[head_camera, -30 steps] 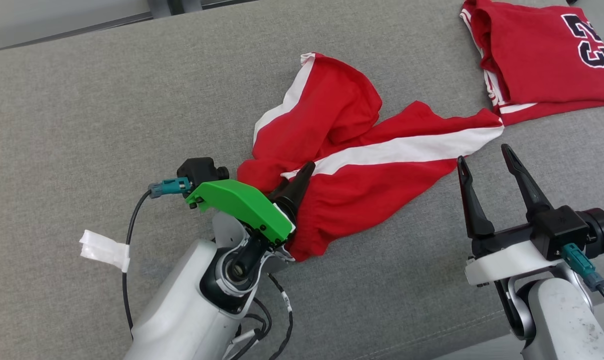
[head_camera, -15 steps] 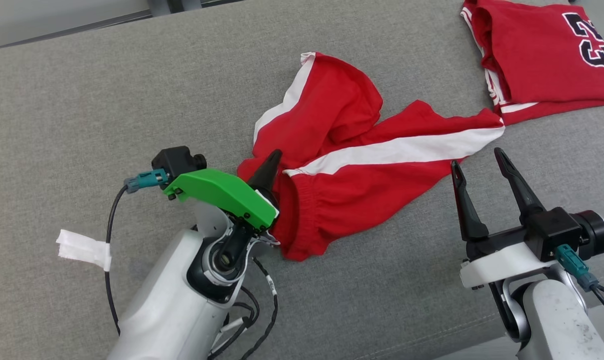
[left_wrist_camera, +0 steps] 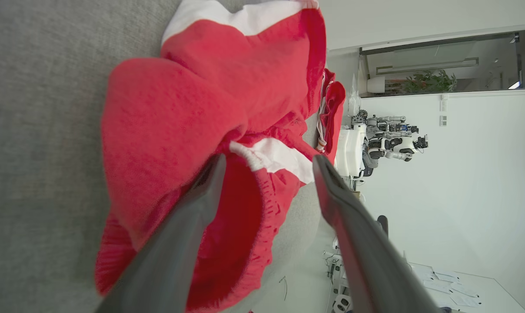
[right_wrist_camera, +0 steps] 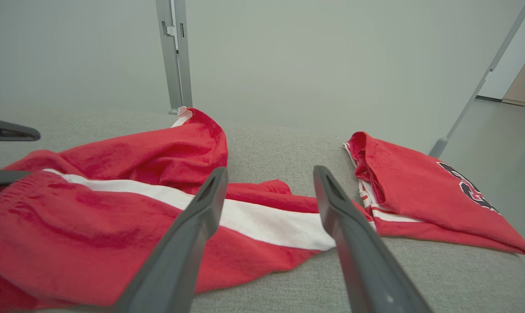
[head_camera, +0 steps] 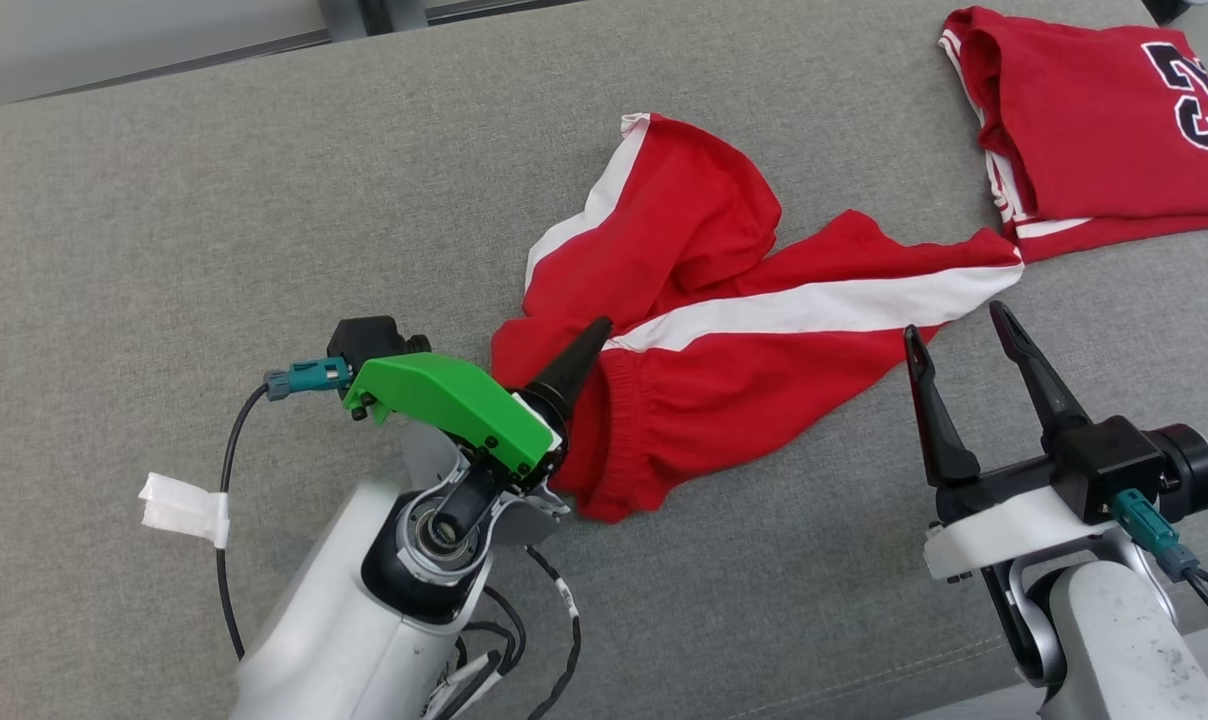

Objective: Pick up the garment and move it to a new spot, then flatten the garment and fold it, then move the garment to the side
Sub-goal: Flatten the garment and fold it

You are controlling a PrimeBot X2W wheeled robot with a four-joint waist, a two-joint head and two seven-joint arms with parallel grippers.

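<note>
The garment (head_camera: 734, 340) is a pair of red shorts with white side stripes, lying crumpled in the middle of the grey padded surface (head_camera: 164, 250). My left gripper (head_camera: 589, 345) is at its elastic waistband (left_wrist_camera: 262, 158), on the shorts' left end. In the left wrist view this gripper (left_wrist_camera: 269, 163) is open, with red cloth and the waistband between its fingers. My right gripper (head_camera: 952, 322) stands open just short of the right leg's hem. From the right wrist, that gripper (right_wrist_camera: 270, 170) points at the white stripe (right_wrist_camera: 262, 224), nothing between its fingers.
A folded red jersey (head_camera: 1094, 120) with dark numbers lies at the far right, close to the shorts' right leg. A cable with white tape (head_camera: 179, 505) hangs off my left arm. The surface's front edge (head_camera: 864, 690) runs below the right gripper.
My left gripper swung left, away from the waistband, then came back to it. The head view has shifted a little. The right gripper has hardly moved.
</note>
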